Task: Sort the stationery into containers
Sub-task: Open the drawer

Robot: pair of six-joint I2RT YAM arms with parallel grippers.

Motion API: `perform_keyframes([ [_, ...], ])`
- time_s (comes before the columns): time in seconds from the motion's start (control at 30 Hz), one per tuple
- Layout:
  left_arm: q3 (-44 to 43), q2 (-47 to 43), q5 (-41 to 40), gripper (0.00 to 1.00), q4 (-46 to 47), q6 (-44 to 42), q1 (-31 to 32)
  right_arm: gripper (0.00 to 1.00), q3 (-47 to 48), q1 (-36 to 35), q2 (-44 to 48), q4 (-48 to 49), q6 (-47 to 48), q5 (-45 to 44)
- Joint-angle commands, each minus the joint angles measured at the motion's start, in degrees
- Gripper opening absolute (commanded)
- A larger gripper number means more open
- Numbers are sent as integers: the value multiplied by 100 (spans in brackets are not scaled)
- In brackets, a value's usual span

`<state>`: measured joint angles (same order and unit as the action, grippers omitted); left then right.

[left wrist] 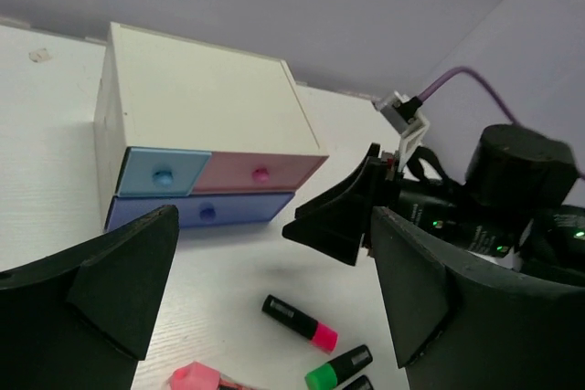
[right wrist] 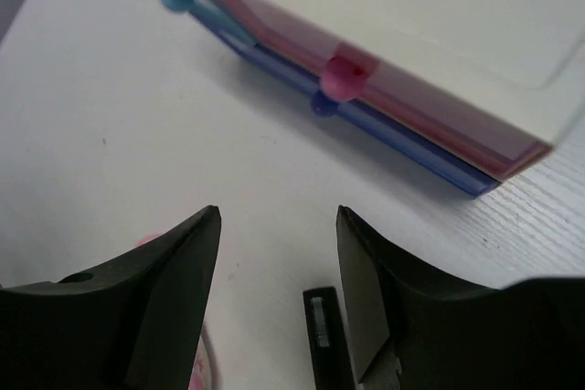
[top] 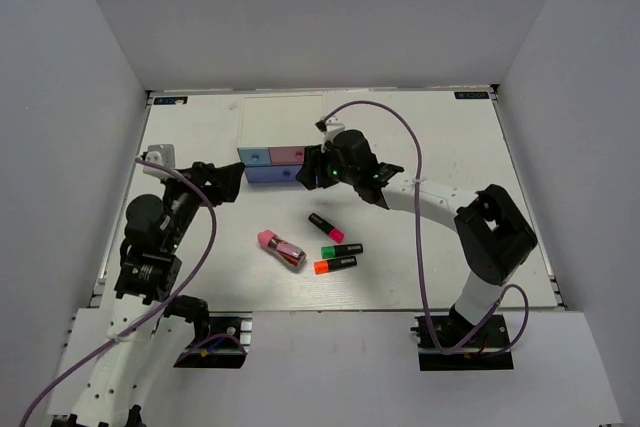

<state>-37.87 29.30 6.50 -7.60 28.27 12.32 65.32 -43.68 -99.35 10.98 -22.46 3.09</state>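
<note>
Four pieces of stationery lie loose on the table, just near of the unit: the pink marker, green marker and orange marker in a loose stack to the right, and to their left the clear tube-like case with the pink cap at its left end. None is in a container, and the blue drawer, pink drawer and periwinkle drawer all look shut. The step in hand is therefore probably opening a drawer. The right gripper hovers close in front of the unit's right end, its fingers partly apart with nothing between them, and the pink drawer's knob is just ahead. The left gripper hangs near the unit's left corner, spread wide and empty. The next move calls for lining the right fingers up on that small knob, closing on it and pulling straight toward the near side without dragging the light unit along; the left arm could brace it.
</note>
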Motion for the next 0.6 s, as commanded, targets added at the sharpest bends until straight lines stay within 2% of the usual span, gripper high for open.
perform_keyframes([
  [0.0,43,311,491,95,-119,-120,-36,60,112,-106,293,-505,1277,612],
  [0.03,43,426,597,92,-119,-120,-36,57,243,-106,337,-736,2132,953],
  [0.07,43,558,737,89,-32,19,-36,53,392,-97,381,-938,2488,1330],
  [0.1,43,707,991,85,64,125,-36,42,542,-105,468,-1714,2683,1343],
  [0.13,103,874,1115,78,152,248,-36,29,587,-97,521,-1879,3077,1317],
  [0.17,104,1232,1256,75,249,371,42,17,605,-88,609,-2002,3159,1264],
  [0.2,104,1427,1466,70,424,607,43,0,492,-36,1010,-2082,3203,812],
  [0.23,104,1612,1607,69,547,731,43,0,369,-27,1188,-1996,3308,529],
  [0.27,182,1936,1748,68,723,872,95,0,220,-35,1381,-1873,3327,230],
  [0.3,235,2078,1932,66,916,1151,96,0,-356,8,2079,-1541,3405,-574],
  [0.37,306,2333,1986,65,1356,1347,96,0,-912,61,2794,-925,3520,-1009],
  [0.4,358,2578,1986,65,1470,1530,156,9,-1107,70,3129,-653,3546,-1195],
  [0.43,359,2703,1917,65,1645,1619,157,48,-1170,122,3350,-598,3555,-1319],
  [0.5,412,2957,1864,63,1866,1830,314,57,-1109,158,3457,-781,3424,-1407],
  [0.57,412,3388,1697,59,2033,2094,420,57,-1126,237,3624,-782,3258,-1434],
])
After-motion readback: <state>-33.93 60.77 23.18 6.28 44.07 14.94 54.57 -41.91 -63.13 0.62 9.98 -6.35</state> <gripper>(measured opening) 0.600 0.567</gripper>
